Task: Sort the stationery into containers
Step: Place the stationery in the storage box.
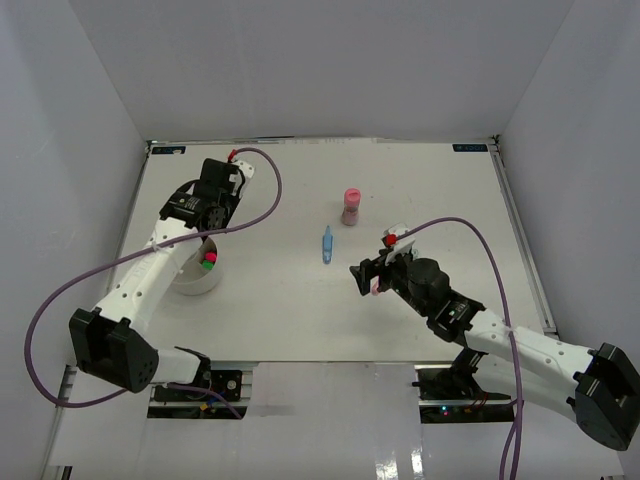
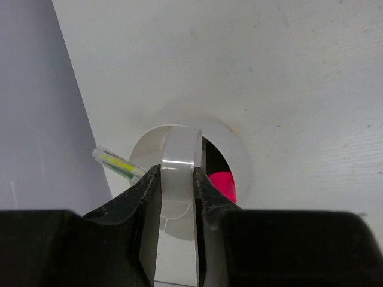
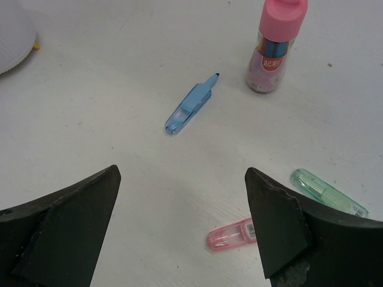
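My left gripper (image 2: 178,169) is shut on a pale tape roll (image 2: 181,149), seen edge-on right above the round white cup (image 2: 240,156). A pink thing (image 2: 222,184) lies inside the cup, and a clear yellow-green pen (image 2: 116,162) pokes out over its left rim. My right gripper (image 3: 181,173) stands wide open above the table with nothing in it. Beyond it lie a blue pen (image 3: 188,107) and an upright pink cylinder (image 3: 274,48). A pink highlighter (image 3: 236,234) and a green highlighter (image 3: 328,192) lie by its right finger.
From above, the cup (image 1: 190,283) sits at the left under my left gripper (image 1: 204,241), close to the left wall. My right gripper (image 1: 365,278) is at the centre right. A red cable connector sits on the right wrist. White walls enclose the table.
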